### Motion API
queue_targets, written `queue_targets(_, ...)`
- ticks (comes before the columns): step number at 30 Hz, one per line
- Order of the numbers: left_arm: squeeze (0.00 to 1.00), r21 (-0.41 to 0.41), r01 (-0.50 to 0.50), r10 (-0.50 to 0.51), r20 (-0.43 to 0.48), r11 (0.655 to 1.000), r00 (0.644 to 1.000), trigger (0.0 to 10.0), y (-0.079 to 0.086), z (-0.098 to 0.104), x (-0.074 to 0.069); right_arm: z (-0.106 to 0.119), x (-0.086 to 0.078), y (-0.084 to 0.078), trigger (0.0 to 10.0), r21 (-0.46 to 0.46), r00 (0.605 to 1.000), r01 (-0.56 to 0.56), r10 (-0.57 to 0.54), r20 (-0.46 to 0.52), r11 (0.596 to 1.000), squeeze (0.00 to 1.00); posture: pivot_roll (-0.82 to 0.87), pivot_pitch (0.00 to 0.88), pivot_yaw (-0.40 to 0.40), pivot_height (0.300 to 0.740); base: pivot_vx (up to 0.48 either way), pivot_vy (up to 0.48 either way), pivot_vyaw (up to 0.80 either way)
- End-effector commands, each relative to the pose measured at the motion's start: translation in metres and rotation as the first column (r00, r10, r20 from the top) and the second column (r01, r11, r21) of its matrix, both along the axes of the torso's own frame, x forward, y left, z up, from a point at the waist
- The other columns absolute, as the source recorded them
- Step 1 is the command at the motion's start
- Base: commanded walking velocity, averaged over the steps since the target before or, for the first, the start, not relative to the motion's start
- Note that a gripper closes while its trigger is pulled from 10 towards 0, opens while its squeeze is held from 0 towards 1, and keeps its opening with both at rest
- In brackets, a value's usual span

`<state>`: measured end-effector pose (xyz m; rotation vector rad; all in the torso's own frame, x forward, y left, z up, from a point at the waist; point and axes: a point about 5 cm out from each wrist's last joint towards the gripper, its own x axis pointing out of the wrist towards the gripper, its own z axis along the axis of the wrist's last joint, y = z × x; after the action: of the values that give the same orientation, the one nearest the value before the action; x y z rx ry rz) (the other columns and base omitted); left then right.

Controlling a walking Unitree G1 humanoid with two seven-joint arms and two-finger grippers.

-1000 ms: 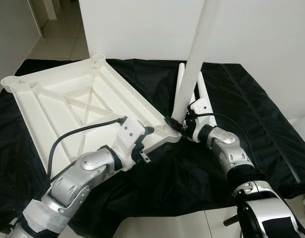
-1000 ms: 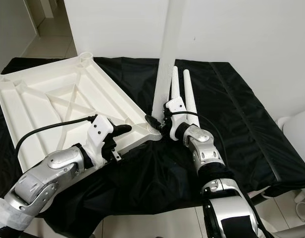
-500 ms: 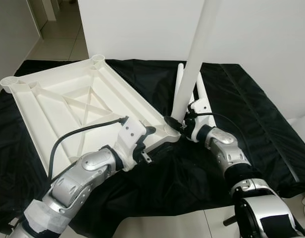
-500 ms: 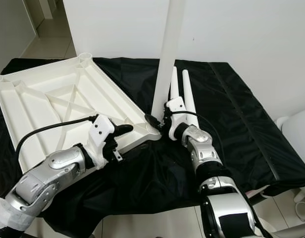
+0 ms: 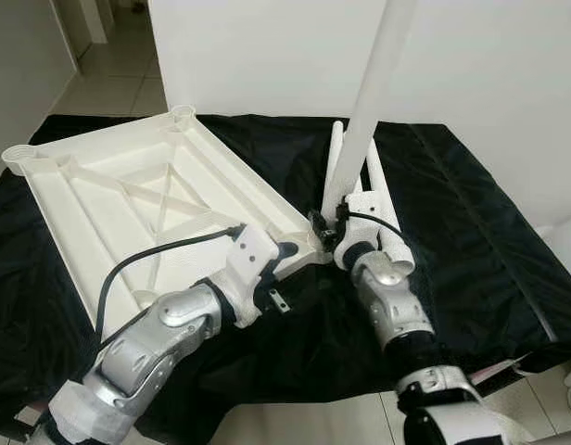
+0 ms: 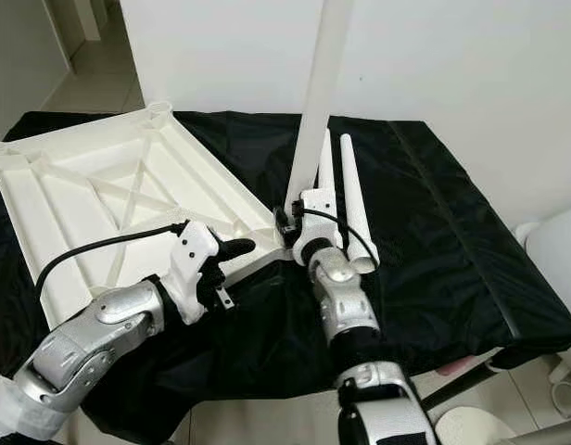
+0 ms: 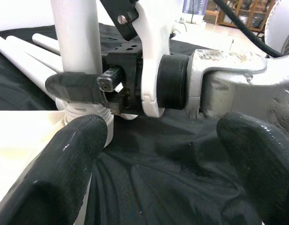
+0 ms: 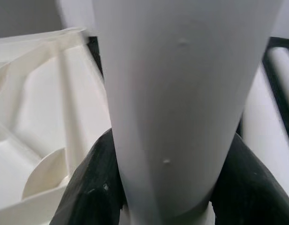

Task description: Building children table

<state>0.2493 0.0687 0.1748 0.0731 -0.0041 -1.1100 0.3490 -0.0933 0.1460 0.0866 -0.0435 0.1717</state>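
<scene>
The upturned tabletop point(image 5: 146, 204) lies on the black cloth point(image 5: 471, 232), its near corner steadied by the spread left gripper point(image 5: 287, 250), while the right gripper point(image 5: 323, 229) pinches the light, stiff, probably slippery leg point(image 5: 360, 130) low, beside its socket.

Tabletop point(image 6: 109, 204) lies upside down on black cloth point(image 6: 434, 241). Right gripper point(image 6: 287, 225) is clamped on the upright leg point(image 6: 315, 111) at the near corner socket. Left gripper point(image 6: 232, 252) sits at the tabletop's near edge, fingers hard to read. Three spare legs point(image 6: 352, 199) lie beside the right arm.
</scene>
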Motion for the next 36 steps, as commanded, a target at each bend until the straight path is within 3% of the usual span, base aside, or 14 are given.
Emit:
queue_targets(1,0.0,0.009,0.121,-0.121,-0.006,0.993,0.993,10.0,-0.003,0.001,-0.007,-0.012,-0.004,-0.007,10.0,0.036,0.993,0.104,-0.102,-0.066,0.994,0.0,0.06,0.045,-0.056,0.74,0.0,0.0,0.0)
queue_targets(3,0.0,0.013,0.125,-0.125,-0.006,0.992,0.992,10.0,-0.003,0.0,-0.007,-0.008,-0.011,-0.001,10.0,0.051,0.988,0.147,-0.145,-0.045,0.988,0.0,0.05,0.045,-0.055,0.74,0.0,0.0,0.0)
queue_targets(8,0.0,0.014,0.13,-0.13,-0.008,0.991,0.991,10.0,-0.003,0.0,-0.007,-0.005,-0.023,0.01,10.0,0.066,0.991,0.129,-0.127,-0.036,0.989,0.0,0.05,0.044,-0.053,0.74,0.0,0.0,0.0)
queue_targets(12,0.0,0.015,0.132,-0.132,-0.009,0.991,0.991,10.0,-0.003,0.0,-0.007,-0.005,-0.025,0.011,10.0,0.063,0.991,0.131,-0.129,-0.039,0.989,0.0,0.05,0.044,-0.053,0.74,0.0,0.0,0.0)
queue_targets(18,0.0,0.022,0.131,-0.131,-0.009,0.991,0.991,10.0,-0.002,-0.001,-0.007,-0.005,-0.031,-0.001,10.0,0.044,0.984,0.173,-0.171,-0.046,0.984,0.0,0.04,0.032,-0.059,0.74,0.0,0.0,0.0)
queue_targets(19,0.0,0.022,0.128,-0.127,-0.007,0.992,0.992,10.0,-0.002,-0.002,-0.006,-0.006,-0.032,-0.004,10.0,0.049,0.984,0.177,-0.175,-0.046,0.983,1.0,0.04,0.027,-0.061,0.74,0.0,0.0,0.0)
queue_targets(27,0.0,0.023,0.126,-0.126,-0.001,0.992,0.992,10.0,-0.002,-0.002,-0.005,0.0,-0.032,-0.009,10.0,0.069,0.99,0.141,-0.14,-0.012,0.988,1.0,0.04,0.016,-0.064,0.74,0.0,0.0,0.0)
queue_targets(28,0.0,0.022,0.125,-0.125,0.002,0.992,0.992,10.0,-0.002,-0.001,-0.004,0.002,-0.031,-0.013,10.0,0.074,0.998,0.065,-0.065,0.008,0.995,0.0,0.04,0.015,-0.063,0.74,0.0,0.0,0.0)
queue_targets(31,0.0,0.022,0.124,-0.124,0.002,0.992,0.992,10.0,-0.002,-0.001,-0.004,0.003,-0.032,-0.016,10.0,0.071,0.999,0.038,-0.039,0.016,0.997,0.0,0.04,0.015,-0.063,0.74,0.0,0.0,0.0)
queue_targets(34,0.0,0.024,0.123,-0.124,0.005,0.992,0.992,10.0,-0.002,-0.001,-0.003,0.005,-0.031,-0.022,10.0,0.028,0.997,-0.067,0.065,0.042,0.997,0.0,0.04,0.01,-0.062,0.74,0.0,0.0,0.0)
queue_targets(36,0.0,0.025,0.122,-0.123,0.011,0.992,0.992,10.0,-0.002,0.0,-0.002,0.005,-0.029,-0.032,10.0,-0.082,0.988,-0.124,0.131,0.086,0.989,0.0,0.04,0.007,-0.063,0.74,0.0,0.0,0.0)
